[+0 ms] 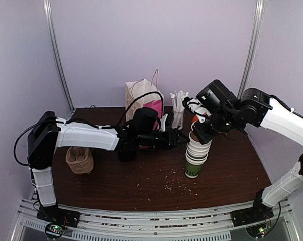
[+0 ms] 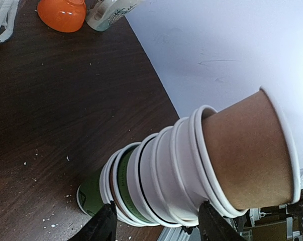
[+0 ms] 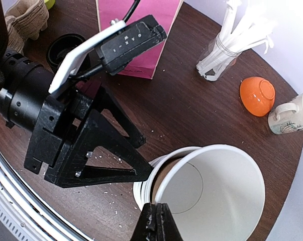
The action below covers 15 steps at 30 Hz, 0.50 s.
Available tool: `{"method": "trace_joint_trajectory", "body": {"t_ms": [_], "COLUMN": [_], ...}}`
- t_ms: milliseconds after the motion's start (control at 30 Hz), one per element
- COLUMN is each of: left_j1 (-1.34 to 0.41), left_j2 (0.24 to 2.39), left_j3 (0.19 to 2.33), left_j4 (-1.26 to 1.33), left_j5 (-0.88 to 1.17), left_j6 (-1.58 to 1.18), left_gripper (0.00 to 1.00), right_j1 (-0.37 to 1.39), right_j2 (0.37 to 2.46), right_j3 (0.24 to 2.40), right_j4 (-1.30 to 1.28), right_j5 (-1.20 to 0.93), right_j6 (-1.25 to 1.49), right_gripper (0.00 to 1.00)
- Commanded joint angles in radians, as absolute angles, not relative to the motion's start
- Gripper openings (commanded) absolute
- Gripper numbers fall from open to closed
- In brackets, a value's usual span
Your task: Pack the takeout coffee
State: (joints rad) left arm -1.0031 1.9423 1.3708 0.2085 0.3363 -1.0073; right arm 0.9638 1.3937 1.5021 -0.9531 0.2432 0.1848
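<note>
Left gripper (image 2: 159, 222) clasps the stack of cups (image 2: 161, 170); right gripper (image 3: 155, 221) is clenched at its top rim. Seemingly a stack of black lids stands beside the paper bag (image 3: 141, 35); the takeout coffee is not yet packed.

White link shells, black joint housings on left arm (image 1: 86, 135) and right arm (image 1: 282, 118). Black cable (image 1: 136, 99) off left arm. On left gripper (image 1: 181, 137), black triangular open-frame fingers (image 3: 111, 174), small screws, white-backed camera block with tiny markings. Plain black right gripper (image 3: 156, 223).
</note>
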Motion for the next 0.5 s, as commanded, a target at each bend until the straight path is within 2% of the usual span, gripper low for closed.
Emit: {"method": "trace_joint_trajectory", "body": {"t_ms": [0, 467], "left_j1": [-1.0, -1.012], "left_j2": [1.96, 1.914], "left_j3": [1.368, 1.345], "left_j4": [0.216, 0.215], "left_j5": [0.342, 0.347], "left_j6": [-0.992, -0.953], "left_gripper": [0.58, 0.63], "right_j1": [0.966, 0.966], "right_j2": [1.382, 1.358], "right_j3": [1.548, 1.637], "right_j4": [-0.965, -1.068], "right_j5": [0.301, 0.334], "right_j6": [0.187, 0.201], "right_gripper": [0.0, 0.0]}}
